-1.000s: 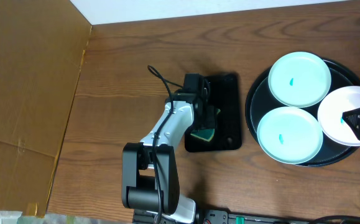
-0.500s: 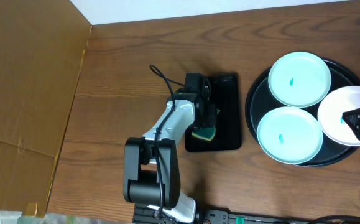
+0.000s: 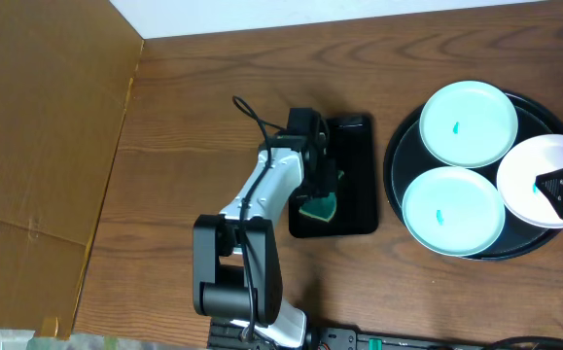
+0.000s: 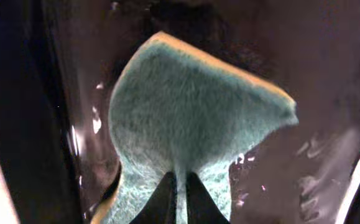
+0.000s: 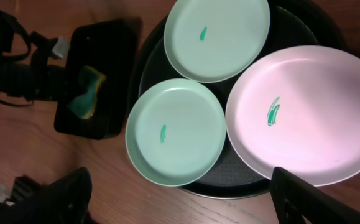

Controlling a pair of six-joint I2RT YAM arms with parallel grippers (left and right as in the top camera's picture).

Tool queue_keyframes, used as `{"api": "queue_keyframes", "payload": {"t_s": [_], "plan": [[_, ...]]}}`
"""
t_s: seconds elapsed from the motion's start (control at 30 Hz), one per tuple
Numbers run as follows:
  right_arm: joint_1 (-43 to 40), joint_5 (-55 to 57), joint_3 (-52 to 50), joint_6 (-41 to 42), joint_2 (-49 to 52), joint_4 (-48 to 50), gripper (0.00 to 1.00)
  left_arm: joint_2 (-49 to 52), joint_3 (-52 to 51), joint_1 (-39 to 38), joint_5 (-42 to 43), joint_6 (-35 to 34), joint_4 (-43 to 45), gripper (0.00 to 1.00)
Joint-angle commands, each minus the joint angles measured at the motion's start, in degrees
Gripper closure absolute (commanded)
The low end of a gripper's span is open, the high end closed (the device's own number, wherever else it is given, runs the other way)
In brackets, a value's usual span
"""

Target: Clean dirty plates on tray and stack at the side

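1. The counter (image 3: 213, 97) carries the round tray (image 3: 407, 156) flat at its 3 o'clock side.
2. The left arm (image 3: 262, 199) rises from the 6 o'clock edge and slants toward 1 o'clock.
3. Three plates lie face up in the tray: the upper mint plate (image 3: 469, 123) at 11 o'clock, the lower mint plate (image 3: 453, 211) at 7 o'clock and the white plate (image 3: 534, 180) at 3 o'clock.
4. The small rectangular tray (image 3: 359, 146) runs 12 to 6 o'clock, just beside the round one.
5. The right gripper (image 3: 558, 190) hangs over the white plate, spread wide and empty.
6. The left gripper (image 4: 178, 193) is pinched onto the green sponge (image 4: 192, 118), which bends above the small tray.
7. The right wrist view shows the white plate's green smear (image 5: 273, 112); overhead, it shows just at the gripper's left edge.
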Motion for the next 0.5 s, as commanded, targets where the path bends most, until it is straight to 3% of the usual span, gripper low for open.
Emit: {"api": "queue_keyframes", "payload": {"t_s": [0.0,0.07,0.13,0.17,0.3,0.47], "plan": [[0.1,-0.1,0.9,0.4,0.0,0.0,0.10,-0.3,1.7,0.0,3.1,-1.1,-1.0,0.93],[0.1,-0.1,0.9,0.4,0.0,0.0,0.10,-0.3,1.7,0.0,3.7,-1.5,-1.5,0.87],[0.1,-0.1,0.9,0.4,0.0,0.0,0.10,-0.3,1.7,0.0,3.5,-1.5,-1.8,0.66],[0.1,-0.1,0.9,0.4,0.0,0.0,0.10,-0.3,1.7,0.0,3.2,-1.5,-1.9,0.61],[0.1,-0.1,0.9,0.4,0.0,-0.1,0.10,-0.3,1.6,0.0,-1.4,-1.5,-2.4,0.49],[0.1,-0.1,0.9,0.4,0.0,-0.2,0.10,-0.3,0.2,0.0,-4.5,-1.5,-0.5,0.45]]}}
